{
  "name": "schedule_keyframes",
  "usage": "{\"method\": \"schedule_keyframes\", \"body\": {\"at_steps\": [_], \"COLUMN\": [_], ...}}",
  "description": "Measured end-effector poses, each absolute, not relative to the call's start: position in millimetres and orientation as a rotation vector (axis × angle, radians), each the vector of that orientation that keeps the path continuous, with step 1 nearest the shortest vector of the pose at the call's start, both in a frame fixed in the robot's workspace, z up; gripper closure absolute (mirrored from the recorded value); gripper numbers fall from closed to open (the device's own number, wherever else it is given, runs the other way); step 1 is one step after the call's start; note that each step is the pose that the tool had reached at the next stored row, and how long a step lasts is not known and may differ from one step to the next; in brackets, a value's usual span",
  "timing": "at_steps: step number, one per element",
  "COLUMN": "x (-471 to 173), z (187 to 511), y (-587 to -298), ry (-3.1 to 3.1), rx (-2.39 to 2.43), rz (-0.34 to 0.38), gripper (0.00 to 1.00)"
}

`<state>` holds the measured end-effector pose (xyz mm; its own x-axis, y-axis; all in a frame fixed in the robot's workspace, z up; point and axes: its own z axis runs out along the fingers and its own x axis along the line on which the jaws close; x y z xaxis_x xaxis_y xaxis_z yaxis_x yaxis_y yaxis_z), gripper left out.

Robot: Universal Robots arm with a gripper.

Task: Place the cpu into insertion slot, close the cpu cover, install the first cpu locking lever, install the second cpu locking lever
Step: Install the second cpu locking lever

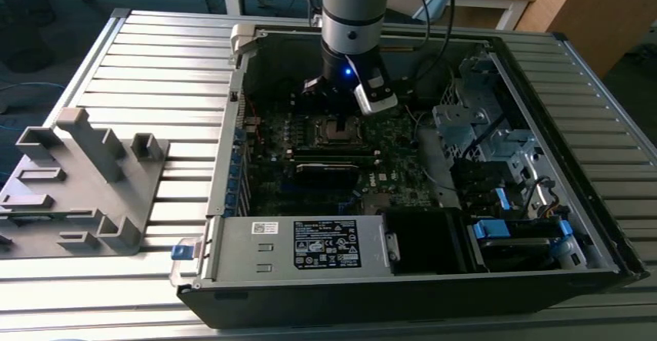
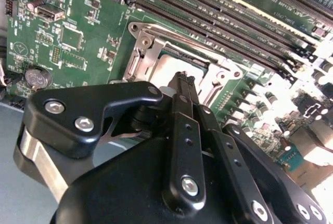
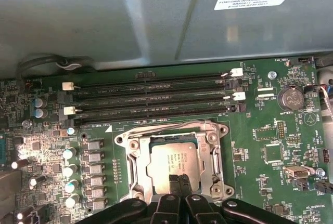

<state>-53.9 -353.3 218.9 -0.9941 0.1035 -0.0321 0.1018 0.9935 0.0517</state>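
- Step in hand, by judgement: the cpu (image 3: 173, 162) is lying seated in the insertion slot (image 3: 139, 168), and the cpu cover (image 3: 174, 130) appears to be lying down around it with the chip showing through its window; the work is likely sitting at the cover or lever stage.
- Gripper (image 3: 177, 183): hanging just above the near edge of the chip, fingers (image 2: 183, 86) drawn together to a narrow tip, holding nothing that can be seen.
- Levers: thin wire arms are running along the socket frame; whether they are latched cannot be told.
- Next move, by judgement: calling for a fine, low approach with the closed tip to the socket edge.
- Edges: memory slots (image 3: 156, 96) are lying just beside one side of the socket, capacitors (image 3: 69, 154) near another.
- Open room: the computer case (image 1: 221, 164) wall is standing near behind the arm; space above the board is free in the exterior view.
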Motion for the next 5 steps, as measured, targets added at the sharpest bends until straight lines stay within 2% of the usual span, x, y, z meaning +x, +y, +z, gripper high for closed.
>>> {"method": "schedule_keyframes", "body": {"at_steps": [5], "x": [-54.0], "z": [223.3], "y": [-353.4], "ry": [3.102], "rx": [0.160], "rz": [0.077], "gripper": [0.89]}}
